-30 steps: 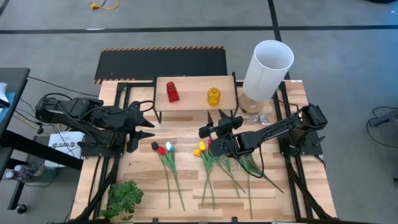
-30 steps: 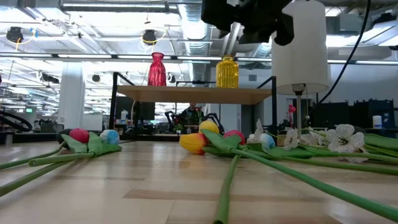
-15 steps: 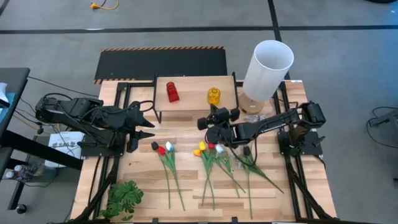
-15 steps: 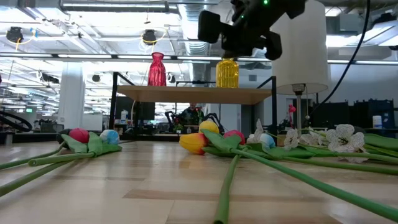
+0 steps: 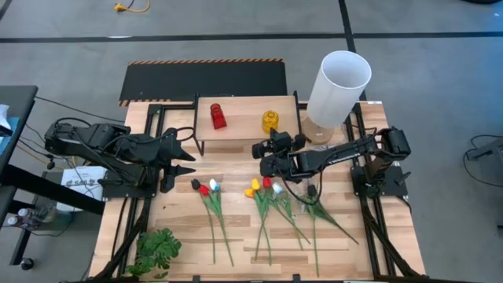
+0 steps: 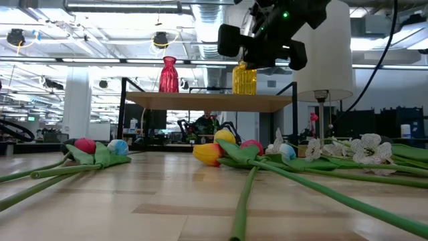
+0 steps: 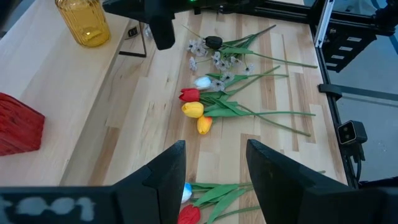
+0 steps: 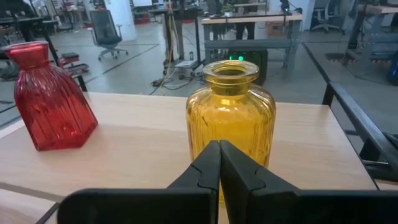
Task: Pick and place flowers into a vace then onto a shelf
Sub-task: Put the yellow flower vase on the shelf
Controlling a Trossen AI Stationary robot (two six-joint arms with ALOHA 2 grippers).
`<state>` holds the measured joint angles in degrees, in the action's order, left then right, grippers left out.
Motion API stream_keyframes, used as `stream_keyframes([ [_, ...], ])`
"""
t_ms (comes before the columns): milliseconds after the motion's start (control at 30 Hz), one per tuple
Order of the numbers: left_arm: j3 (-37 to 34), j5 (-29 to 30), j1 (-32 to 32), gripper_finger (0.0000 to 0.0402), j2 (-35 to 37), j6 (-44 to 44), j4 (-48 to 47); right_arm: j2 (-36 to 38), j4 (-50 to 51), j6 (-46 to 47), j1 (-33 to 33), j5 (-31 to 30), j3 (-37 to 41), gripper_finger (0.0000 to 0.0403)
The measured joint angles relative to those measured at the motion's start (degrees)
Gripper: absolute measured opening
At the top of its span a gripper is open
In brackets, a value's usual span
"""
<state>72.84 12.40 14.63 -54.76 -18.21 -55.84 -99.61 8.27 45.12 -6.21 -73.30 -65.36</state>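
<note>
Hovering by the shelf (image 5: 245, 112), the right claw (image 8: 219, 163) is pressed together, empty, just before the yellow vase (image 8: 231, 121); the flowers (image 5: 267, 196) lie on the bench (image 5: 236, 169) below it.

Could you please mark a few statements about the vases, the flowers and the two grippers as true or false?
1. The yellow vase stands on the shelf. True.
2. The right gripper is open around the yellow vase. False: its fingers are shut together in front of the vase, holding nothing.
3. The flowers all lie on the table. True.
4. The red vase holds a tulip. False: it is empty.
5. The left gripper grips a stem. False: it waits open at the table's left side, holding nothing.
</note>
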Motion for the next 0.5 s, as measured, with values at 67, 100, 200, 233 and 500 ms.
stream_keyframes([
  [67,0.0,0.0,0.0,0.0158,0.0,0.0,0.0,0.0,0.1,0.0,0.5,0.1,0.0,0.0],
  [100,0.0,0.0,0.0,0.0158,0.0,0.0,0.0,0.0,0.1,0.0,0.7,0.4,0.0,0.0],
  [200,0.0,0.0,0.0,0.0158,0.0,0.0,0.0,0.0,0.0,0.0,1.9,1.8,0.0,0.0],
  [233,0.0,0.0,0.0,0.0158,0.0,0.0,0.0,0.0,0.0,0.0,2.3,2.3,0.0,0.0],
  [500,0.0,0.0,0.0,0.0158,0.0,0.0,0.0,0.0,-0.2,0.4,3.4,2.9,0.0,0.0],
])
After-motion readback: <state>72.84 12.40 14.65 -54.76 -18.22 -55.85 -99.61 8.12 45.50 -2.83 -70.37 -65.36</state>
